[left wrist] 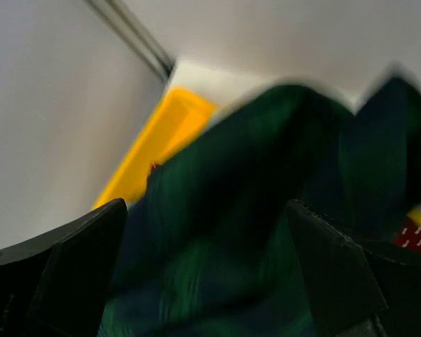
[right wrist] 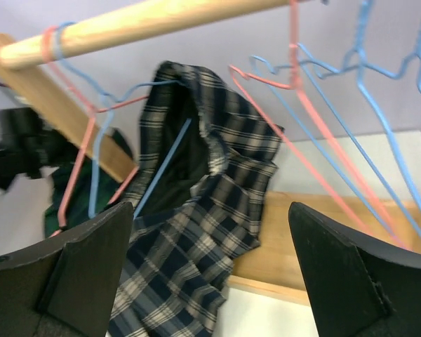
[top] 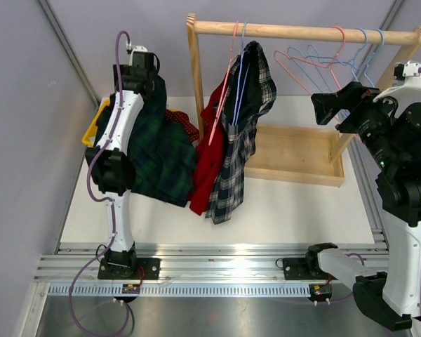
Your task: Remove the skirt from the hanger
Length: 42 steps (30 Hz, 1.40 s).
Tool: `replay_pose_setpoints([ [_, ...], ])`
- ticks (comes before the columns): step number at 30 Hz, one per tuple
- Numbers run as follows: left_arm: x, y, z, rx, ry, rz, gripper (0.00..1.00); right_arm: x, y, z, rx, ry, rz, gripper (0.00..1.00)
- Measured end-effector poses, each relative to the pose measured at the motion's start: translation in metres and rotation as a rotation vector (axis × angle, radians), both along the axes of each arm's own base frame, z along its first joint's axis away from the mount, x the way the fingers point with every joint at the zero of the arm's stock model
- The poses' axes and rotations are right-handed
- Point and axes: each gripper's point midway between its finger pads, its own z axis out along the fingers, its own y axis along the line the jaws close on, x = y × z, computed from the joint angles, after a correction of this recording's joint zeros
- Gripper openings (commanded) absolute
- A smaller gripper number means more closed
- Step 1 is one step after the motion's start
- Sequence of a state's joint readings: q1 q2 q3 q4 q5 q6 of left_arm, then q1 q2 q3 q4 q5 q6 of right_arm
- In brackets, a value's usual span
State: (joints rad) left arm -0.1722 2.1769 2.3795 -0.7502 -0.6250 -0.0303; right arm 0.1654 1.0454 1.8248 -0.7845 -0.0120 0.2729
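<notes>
Green plaid skirt [left wrist: 252,210] seemingly loose between wide-spread left fingers [left wrist: 70,267]

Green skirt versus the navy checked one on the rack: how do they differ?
Colour: the green skirt is dark green plaid; the navy skirt has white checks. Place: the green skirt is off the wooden rail, bunched against the left arm by the yellow bin; the navy skirt hangs from it on a blue hanger. Both are plaid.

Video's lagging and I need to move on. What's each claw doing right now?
Left claw: open, green skirt loose in the gap, not pinched.
Right claw: open, holding nothing.
</notes>
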Motion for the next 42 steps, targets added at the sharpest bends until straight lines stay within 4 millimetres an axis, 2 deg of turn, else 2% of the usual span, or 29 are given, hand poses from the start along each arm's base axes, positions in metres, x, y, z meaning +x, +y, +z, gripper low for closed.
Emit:
replay_pose_setpoints([
  [3,-0.014,0.001,-0.045,-0.033,0.109,0.007,0.99,-0.008,0.014,0.010,0.006,-0.031,0.085,0.99],
  [4,-0.027,-0.001,-0.056,-0.037,0.148,-0.001,0.99,-0.009,0.018,0.012,0.009,-0.038,0.112,0.99],
  [6,-0.057,-0.010,-0.067,-0.035,0.204,-0.030,0.99,-0.012,0.027,0.018,0.015,-0.050,0.164,0.99],
  [7,-0.075,-0.017,-0.065,-0.033,0.219,-0.051,0.99,-0.012,0.033,0.022,0.021,-0.057,0.194,0.99],
  [8,-0.093,-0.026,-0.058,-0.033,0.218,-0.075,0.99,-0.011,0.038,0.028,0.027,-0.067,0.224,1.00],
  [11,-0.137,-0.057,-0.014,-0.062,0.113,-0.165,0.99,-0.003,0.054,0.048,0.050,-0.088,0.308,1.00],
  [13,-0.174,-0.079,0.022,-0.099,0.010,-0.244,0.99,0.009,0.066,0.057,0.063,-0.090,0.359,0.95],
  [15,-0.209,-0.091,0.047,-0.141,-0.080,-0.306,0.99,0.023,0.078,0.061,0.069,-0.075,0.398,0.90],
  [17,-0.240,-0.097,0.062,-0.184,-0.143,-0.352,0.99,0.040,0.097,0.060,0.068,-0.048,0.436,0.89],
  [20,-0.270,-0.102,0.060,-0.230,-0.174,-0.389,0.99,0.062,0.134,0.041,0.051,0.031,0.488,0.83],
  [24,-0.294,-0.103,0.036,-0.266,-0.133,-0.396,0.99,0.073,0.171,0.002,0.011,0.156,0.519,0.75],
  [27,-0.307,-0.101,0.017,-0.286,-0.097,-0.391,0.99,0.072,0.183,-0.017,-0.013,0.209,0.510,0.67],
  [31,-0.324,-0.095,0.009,-0.329,-0.107,-0.390,0.99,0.071,0.189,-0.037,-0.036,0.255,0.489,0.59],
  [33,-0.331,-0.092,0.007,-0.349,-0.114,-0.385,0.99,0.073,0.193,-0.044,-0.043,0.270,0.481,0.52],
  [42,-0.339,-0.091,-0.002,-0.384,-0.105,-0.380,0.99,0.088,0.207,-0.062,-0.067,0.295,0.442,0.46],
])
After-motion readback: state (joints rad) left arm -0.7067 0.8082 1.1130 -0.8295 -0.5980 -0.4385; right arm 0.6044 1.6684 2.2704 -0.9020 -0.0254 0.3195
